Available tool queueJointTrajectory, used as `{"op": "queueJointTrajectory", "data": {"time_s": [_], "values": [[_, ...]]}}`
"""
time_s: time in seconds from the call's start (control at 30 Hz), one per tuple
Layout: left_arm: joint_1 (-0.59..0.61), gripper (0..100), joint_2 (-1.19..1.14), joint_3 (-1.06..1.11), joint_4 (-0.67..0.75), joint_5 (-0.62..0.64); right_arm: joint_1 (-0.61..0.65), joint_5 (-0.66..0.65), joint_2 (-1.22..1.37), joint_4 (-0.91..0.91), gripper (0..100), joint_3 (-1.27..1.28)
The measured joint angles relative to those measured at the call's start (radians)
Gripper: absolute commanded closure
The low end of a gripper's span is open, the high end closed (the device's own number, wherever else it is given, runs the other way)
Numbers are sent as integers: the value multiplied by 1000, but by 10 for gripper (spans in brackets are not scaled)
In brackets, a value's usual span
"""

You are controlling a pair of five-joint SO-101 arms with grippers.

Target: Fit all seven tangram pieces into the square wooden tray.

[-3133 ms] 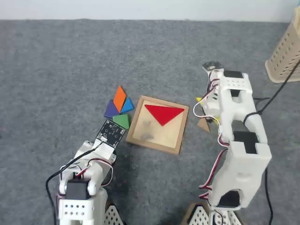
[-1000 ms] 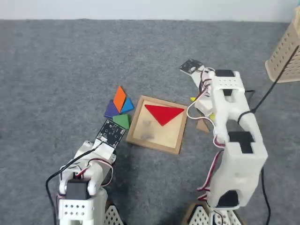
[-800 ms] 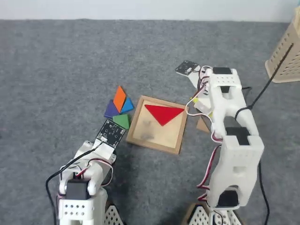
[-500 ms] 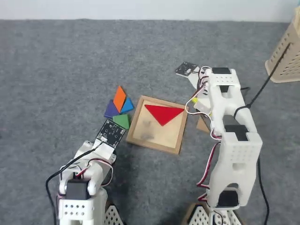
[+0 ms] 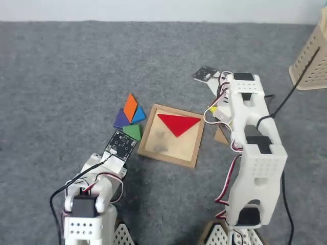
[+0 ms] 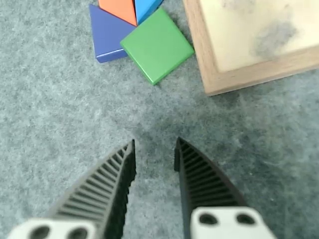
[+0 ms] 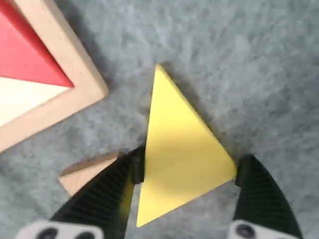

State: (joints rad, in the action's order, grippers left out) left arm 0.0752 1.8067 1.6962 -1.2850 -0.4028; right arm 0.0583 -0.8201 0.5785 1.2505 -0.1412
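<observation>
The square wooden tray (image 5: 153,148) lies mid-table with a red triangle (image 5: 178,123) in its far part. The tray corner (image 7: 75,64) with that red triangle (image 7: 25,55) lies close by in the right wrist view. Off its left side are an orange piece (image 5: 131,106), a blue one (image 5: 138,114), a purple one (image 5: 120,119) and a green square (image 6: 157,45). My left gripper (image 6: 154,149) is open and empty over carpet, short of the green square. My right gripper (image 7: 189,167) is open and straddles a yellow triangle (image 7: 179,149), fingertips close to its edges. A plain wooden piece (image 7: 84,174) lies beside it.
A perforated beige basket (image 5: 312,56) stands at the far right edge. Grey carpet covers the whole table. The tray's corner (image 6: 239,74) is near my left gripper. The right arm's body (image 5: 255,168) stands over the area right of the tray.
The right arm has swung left toward the tray and come down over the yellow triangle; in the last half second it barely shifted. The left arm and all pieces stayed put.
</observation>
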Motion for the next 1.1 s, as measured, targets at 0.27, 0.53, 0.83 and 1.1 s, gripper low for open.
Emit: {"op": "queueJointTrajectory", "data": {"time_s": [0.27,0.53,0.83,1.1], "values": [[0,881,0,0,0,0,5,120,0,3,750,0],[0,881,0,0,0,0,-9,196,-54,69,750,0],[0,881,0,0,0,0,-5,344,-178,161,749,0],[0,881,0,0,0,0,14,305,-181,147,672,38]]}}
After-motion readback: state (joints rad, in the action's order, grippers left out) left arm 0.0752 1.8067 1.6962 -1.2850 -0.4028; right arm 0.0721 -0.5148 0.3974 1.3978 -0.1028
